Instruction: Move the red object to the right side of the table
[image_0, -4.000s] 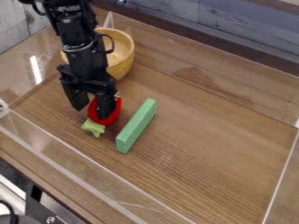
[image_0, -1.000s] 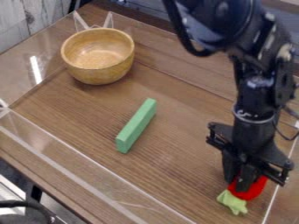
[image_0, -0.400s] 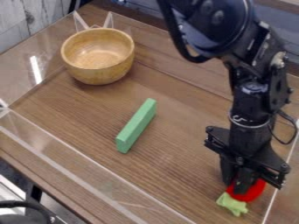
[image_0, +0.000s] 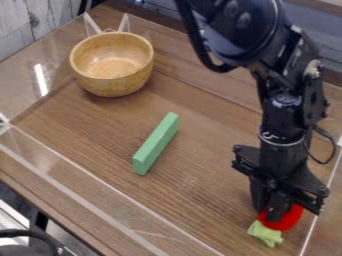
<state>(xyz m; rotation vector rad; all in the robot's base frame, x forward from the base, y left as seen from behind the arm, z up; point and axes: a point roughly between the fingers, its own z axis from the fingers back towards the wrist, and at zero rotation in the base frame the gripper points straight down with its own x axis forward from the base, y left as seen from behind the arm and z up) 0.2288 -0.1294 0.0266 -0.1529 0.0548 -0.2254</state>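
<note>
Between the gripper (image_0: 281, 211) jaws: red object (image_0: 278, 216); green leafy stub.

Readable text: none in view.
Table (image_0: 214, 110): plain wood grain (no label or number).
Bowl (image_0: 112, 62): bare wood, unmarked.
Green block (image_0: 156, 142): unmarked.
Robot arm (image_0: 267, 60): black, no brand legible.

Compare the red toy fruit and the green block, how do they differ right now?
The red toy fruit is small and rounded; the green block is long and flat-sided. The fruit sits near the table's right edge, the block near the middle. The fruit is clamped in the shut hand; the block lies free. Both rest low on the wooden table.
</note>
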